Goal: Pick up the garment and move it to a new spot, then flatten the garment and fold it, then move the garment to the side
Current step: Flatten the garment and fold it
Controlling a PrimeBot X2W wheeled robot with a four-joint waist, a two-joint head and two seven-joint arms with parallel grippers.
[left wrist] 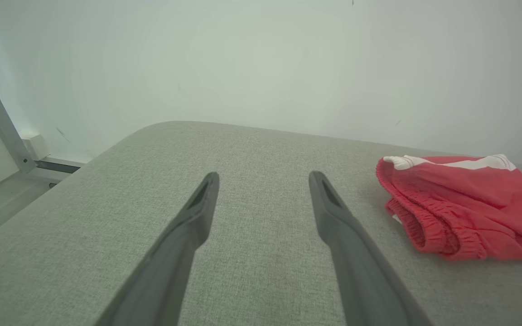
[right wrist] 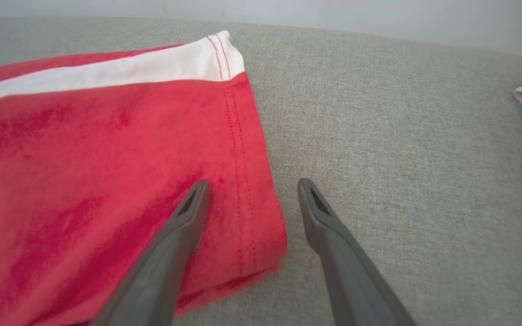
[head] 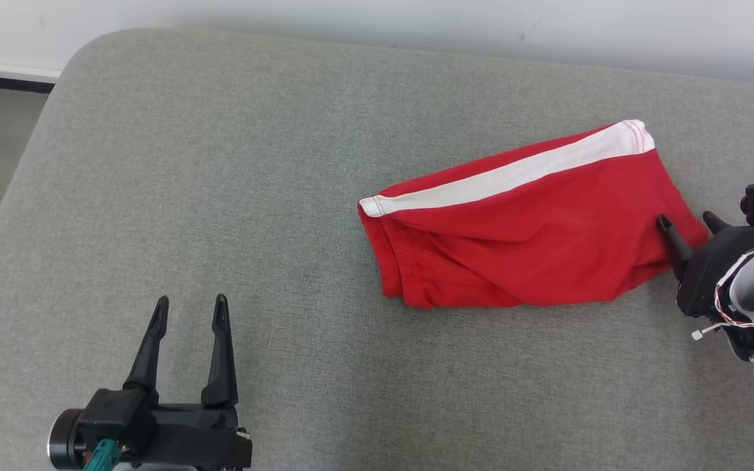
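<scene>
Head view, one garment [head: 534, 216], two pincers [head: 192, 299] [head: 686, 217]

A bare test room: grey upholstered platform [head: 220, 163] against a plain white wall [left wrist: 261, 59].

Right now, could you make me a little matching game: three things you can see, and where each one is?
Things:
1. left gripper
2. right gripper
3. white stripe

Places:
A. along the far edge of the red shorts
B. open at the shorts' hemmed end, one finger over red cloth
C. open over the bare grey cushion, apart from the shorts

Pairs: 1-C, 2-B, 3-A
</scene>
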